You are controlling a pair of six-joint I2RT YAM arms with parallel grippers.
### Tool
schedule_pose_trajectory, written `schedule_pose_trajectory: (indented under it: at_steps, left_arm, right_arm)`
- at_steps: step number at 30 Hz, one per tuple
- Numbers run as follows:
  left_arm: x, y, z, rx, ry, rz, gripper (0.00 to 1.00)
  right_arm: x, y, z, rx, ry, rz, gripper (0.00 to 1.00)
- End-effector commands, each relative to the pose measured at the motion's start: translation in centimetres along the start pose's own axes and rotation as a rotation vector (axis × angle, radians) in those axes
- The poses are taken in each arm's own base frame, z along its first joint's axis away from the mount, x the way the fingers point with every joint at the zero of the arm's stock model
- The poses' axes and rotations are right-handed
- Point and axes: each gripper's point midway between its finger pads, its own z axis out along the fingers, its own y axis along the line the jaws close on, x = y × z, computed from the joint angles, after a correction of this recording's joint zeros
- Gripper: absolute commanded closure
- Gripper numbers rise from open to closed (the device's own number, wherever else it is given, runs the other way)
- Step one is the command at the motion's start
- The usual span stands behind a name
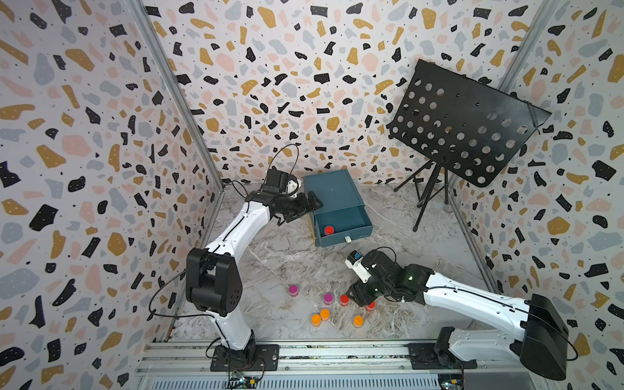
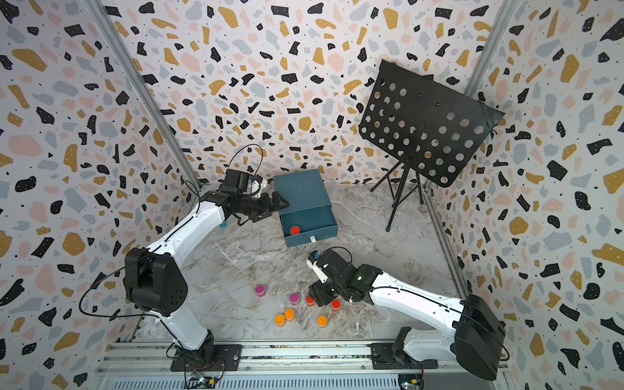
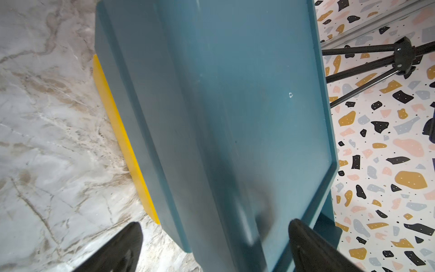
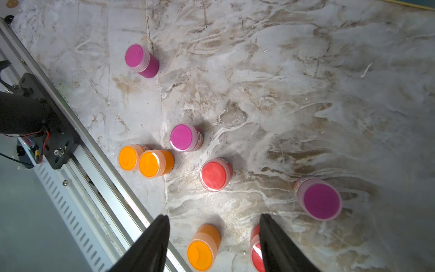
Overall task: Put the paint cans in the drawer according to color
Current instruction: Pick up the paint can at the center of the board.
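The teal drawer (image 1: 332, 192) stands at the back with its top tray pulled out and one red paint can (image 1: 329, 230) inside. My left gripper (image 1: 300, 211) is open, straddling the box's left top edge (image 3: 211, 141); one finger is over the lid, the other over the table. On the table in front stand two red cans (image 4: 214, 174), three orange cans (image 4: 154, 163) and three magenta cans (image 4: 184, 137). My right gripper (image 4: 214, 216) hangs open above them. An orange can (image 4: 202, 249) shows between its fingers, and a red can (image 4: 254, 252) is partly hidden behind one finger.
A black perforated music stand (image 1: 466, 128) on a tripod (image 1: 429, 196) stands at the back right. An aluminium rail (image 1: 304, 351) carrying both arm bases runs along the front edge. Patterned walls enclose the marbled table (image 1: 287, 260) on three sides.
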Motion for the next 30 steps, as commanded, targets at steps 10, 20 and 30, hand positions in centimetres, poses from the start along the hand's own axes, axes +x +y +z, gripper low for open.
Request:
schedule_pose_trajectory:
  at_steps: [10,20,30]
  left_arm:
    - [1.0,0.9,1.3,-0.004,0.038,0.039,0.00]
    - [1.3,1.5,1.3,-0.031,0.046,0.046,0.00]
    - [1.3,1.3,1.0,-0.028,0.041,0.050,0.00]
  right_arm:
    - [-0.5,0.3,1.4,0.038,0.048,-0.019,0.34]
    - [0.0,0.2,3.6,0.069,0.106,-0.042,0.35]
    - [0.4,0.0,5.2,0.084,0.139,-0.045,0.35]
